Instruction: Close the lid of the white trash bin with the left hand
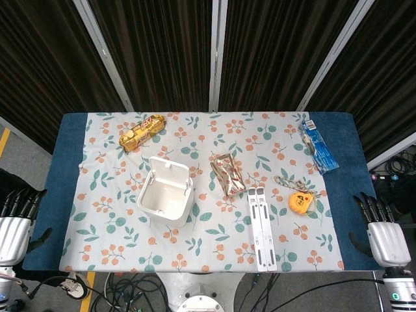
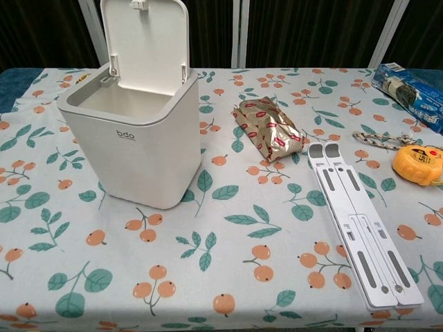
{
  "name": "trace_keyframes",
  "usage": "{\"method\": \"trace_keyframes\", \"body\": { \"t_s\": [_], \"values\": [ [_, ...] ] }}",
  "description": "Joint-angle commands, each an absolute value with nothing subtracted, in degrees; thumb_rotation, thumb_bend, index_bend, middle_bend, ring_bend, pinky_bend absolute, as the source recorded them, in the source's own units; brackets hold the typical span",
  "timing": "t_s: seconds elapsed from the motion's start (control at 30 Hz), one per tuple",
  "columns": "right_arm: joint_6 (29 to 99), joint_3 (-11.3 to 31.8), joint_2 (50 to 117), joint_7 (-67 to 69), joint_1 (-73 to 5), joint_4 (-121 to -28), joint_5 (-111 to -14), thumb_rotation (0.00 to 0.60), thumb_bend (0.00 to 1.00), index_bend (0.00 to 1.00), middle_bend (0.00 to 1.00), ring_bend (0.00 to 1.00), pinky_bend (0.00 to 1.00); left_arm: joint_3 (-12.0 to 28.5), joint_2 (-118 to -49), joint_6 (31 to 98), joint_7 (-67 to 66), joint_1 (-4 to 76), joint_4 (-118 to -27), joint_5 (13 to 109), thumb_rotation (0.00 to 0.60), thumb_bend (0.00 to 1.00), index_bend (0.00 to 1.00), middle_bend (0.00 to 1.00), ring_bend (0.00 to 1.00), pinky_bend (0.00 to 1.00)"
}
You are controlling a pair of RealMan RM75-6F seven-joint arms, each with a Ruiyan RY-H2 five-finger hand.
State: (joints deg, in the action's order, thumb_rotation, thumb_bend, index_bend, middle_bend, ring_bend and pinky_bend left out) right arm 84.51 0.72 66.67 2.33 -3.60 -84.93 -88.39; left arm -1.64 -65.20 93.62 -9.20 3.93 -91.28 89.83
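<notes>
You are looking at a white trash bin [image 1: 166, 193], smooth hard plastic with rounded corners, sitting left of the middle of the table [image 1: 68, 169], nearer its front edge than its back. Its lid [image 2: 144, 43] is standing upright on the rear hinge, so the hollow inside is showing.

Your left hand [image 1: 14, 224] is hanging off the table's front left corner, fingers straight and spread, holding nothing. Your right hand [image 1: 380, 227] is doing the same off the front right corner, likewise bare of any object. Only the head view is showing the hands; the chest view is cutting them off.

A thin cloth [image 1: 195, 140] printed with orange berries and green leaves is covering the blue table. Lying on it are a crinkled foil snack bag [image 2: 268, 128] just right of the bin, a flat white folding stand [image 2: 360, 232] toward the front right, and a round yellow tape measure [image 2: 418, 163] beside it. A blue packet [image 1: 318, 146] is lying near the back right corner. The head view alone is showing all of a gold wrapped bar [image 1: 142, 132] toward the back left.
</notes>
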Motion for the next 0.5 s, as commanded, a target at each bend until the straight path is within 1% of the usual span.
{"method": "trace_keyframes", "body": {
  "t_s": [0.03,0.5],
  "values": [
    [84.47,0.75,66.56,2.47,-3.57,-84.91,-88.33,0.6,0.23,0.0,0.0,0.0,0.0,-1.55,-65.04,92.89,-9.12,3.88,-91.57,89.61,0.6,0.21,0.12,0.16,0.06,0.09],
    [83.55,0.49,66.45,2.27,-3.94,-85.3,-88.8,0.6,0.23,0.0,0.0,0.0,0.0,-0.7,-64.84,90.64,-7.66,4.48,-92.39,90.28,0.6,0.21,0.12,0.16,0.06,0.09]
  ]
}}
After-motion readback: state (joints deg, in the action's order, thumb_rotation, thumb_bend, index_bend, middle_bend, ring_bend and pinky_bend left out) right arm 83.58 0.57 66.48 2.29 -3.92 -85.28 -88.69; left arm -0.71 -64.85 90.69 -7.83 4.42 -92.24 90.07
